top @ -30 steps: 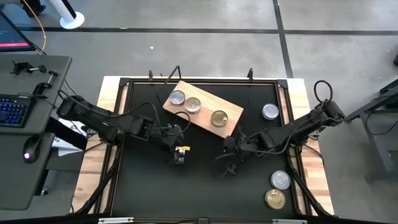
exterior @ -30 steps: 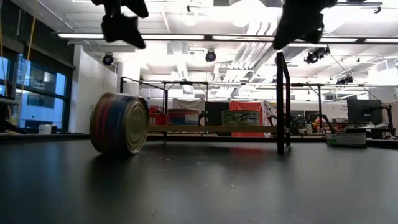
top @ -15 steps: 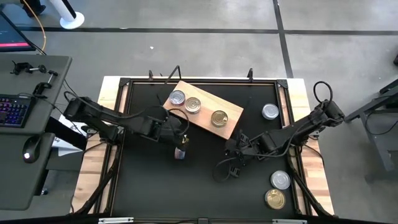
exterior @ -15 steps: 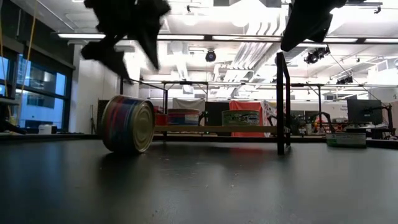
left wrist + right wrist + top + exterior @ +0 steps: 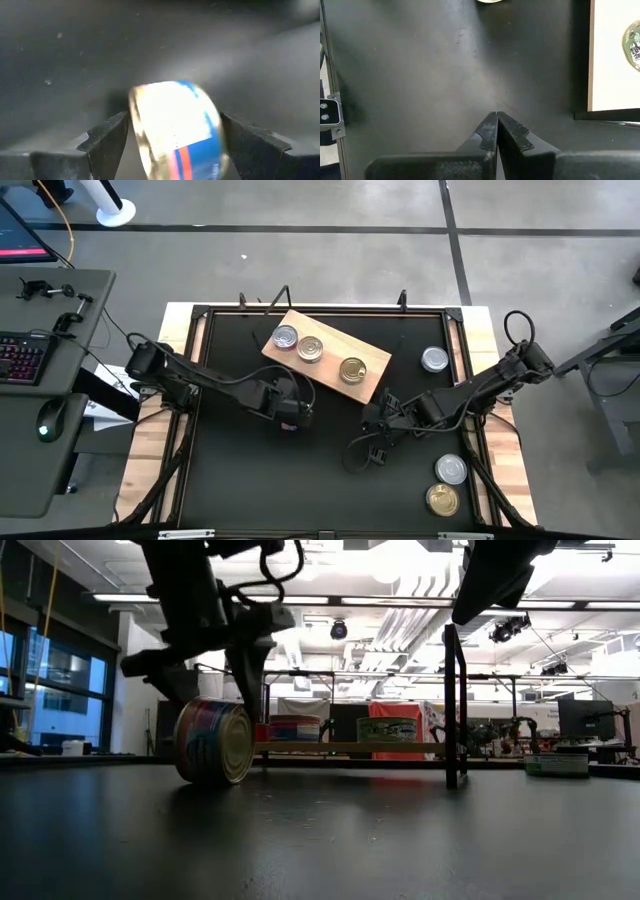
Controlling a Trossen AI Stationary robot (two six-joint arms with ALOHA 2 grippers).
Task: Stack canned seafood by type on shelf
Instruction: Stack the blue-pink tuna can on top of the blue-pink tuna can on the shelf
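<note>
Right end effector [image 5: 497, 131] fingers pressed together over black tabletop [image 5: 420, 75]; shelf [image 5: 612, 65] beside.

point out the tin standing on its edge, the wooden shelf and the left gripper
tin on edge [image 5: 213, 743], low view, on its curved printed side
wooden shelf [image 5: 372, 362], high view, on bare wood near its right end
left gripper [image 5: 172, 131], left wrist view, midway between fingertips
</note>
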